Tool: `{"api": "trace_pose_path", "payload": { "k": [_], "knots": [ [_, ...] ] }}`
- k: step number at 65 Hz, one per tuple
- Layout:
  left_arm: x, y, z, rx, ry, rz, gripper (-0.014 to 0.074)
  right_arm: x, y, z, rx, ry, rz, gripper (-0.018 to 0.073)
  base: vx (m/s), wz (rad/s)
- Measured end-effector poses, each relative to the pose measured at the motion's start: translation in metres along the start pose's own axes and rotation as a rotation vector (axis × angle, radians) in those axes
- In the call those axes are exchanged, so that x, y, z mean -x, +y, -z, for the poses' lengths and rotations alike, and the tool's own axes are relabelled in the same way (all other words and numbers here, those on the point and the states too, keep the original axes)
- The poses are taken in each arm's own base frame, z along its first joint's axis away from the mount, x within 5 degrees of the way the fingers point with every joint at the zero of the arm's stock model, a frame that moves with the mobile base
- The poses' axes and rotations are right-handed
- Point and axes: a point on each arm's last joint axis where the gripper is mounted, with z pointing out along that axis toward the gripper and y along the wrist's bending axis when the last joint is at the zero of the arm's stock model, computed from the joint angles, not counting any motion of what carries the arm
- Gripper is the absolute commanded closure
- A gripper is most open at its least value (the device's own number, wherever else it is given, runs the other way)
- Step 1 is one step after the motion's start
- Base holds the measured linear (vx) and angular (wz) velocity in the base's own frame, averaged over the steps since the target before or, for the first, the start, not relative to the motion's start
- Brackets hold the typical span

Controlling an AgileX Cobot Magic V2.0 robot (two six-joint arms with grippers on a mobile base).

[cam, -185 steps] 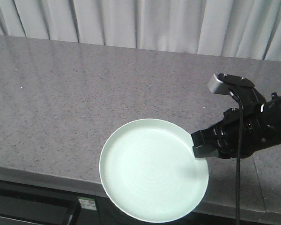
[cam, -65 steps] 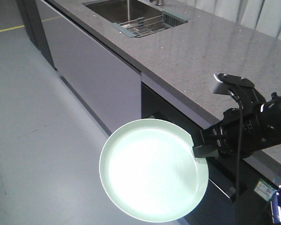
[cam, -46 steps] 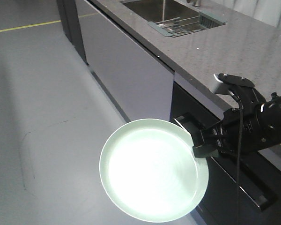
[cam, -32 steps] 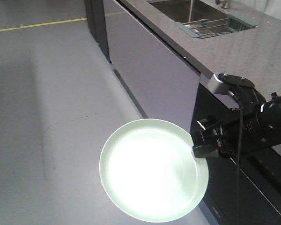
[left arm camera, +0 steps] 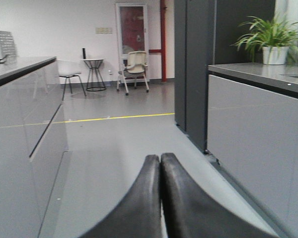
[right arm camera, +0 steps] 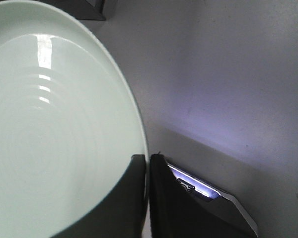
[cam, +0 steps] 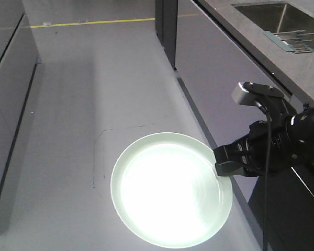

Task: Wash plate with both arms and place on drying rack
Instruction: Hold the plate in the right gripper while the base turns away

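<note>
Where glare whitens its centre in the front view, the plate [cam: 171,189] is recorded as round, pale mint, glossy and faintly ringed, held over the grey floor [cam: 83,94], its right rim pinched by the right tool [cam: 222,163]. The left tool [left arm camera: 160,198] is pressed together, empty. The wire drying rack [cam: 303,43], beside the steel sink [cam: 275,15], is cut off by the frame edge.

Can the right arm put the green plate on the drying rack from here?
Probably not yet. The right claw grips the round pale mint-green plate out over the grey floor, while the metal-wire drying rack sits well away at the steel sink. Rolling closer looks needed first.
</note>
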Motion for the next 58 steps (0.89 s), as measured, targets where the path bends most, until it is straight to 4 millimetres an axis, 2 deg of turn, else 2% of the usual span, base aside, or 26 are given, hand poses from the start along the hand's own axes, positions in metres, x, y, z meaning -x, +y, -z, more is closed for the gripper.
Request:
{"api": "trace_pose_path", "payload": {
  "k": [58],
  "knots": [
    [0.0000, 0.0000, 0.0000, 0.000, 0.000, 0.000, 0.0603, -0.0001, 0.0001, 0.0001, 0.000, 0.000, 0.000, 0.0561, 0.13, 0.28]
  ]
}}
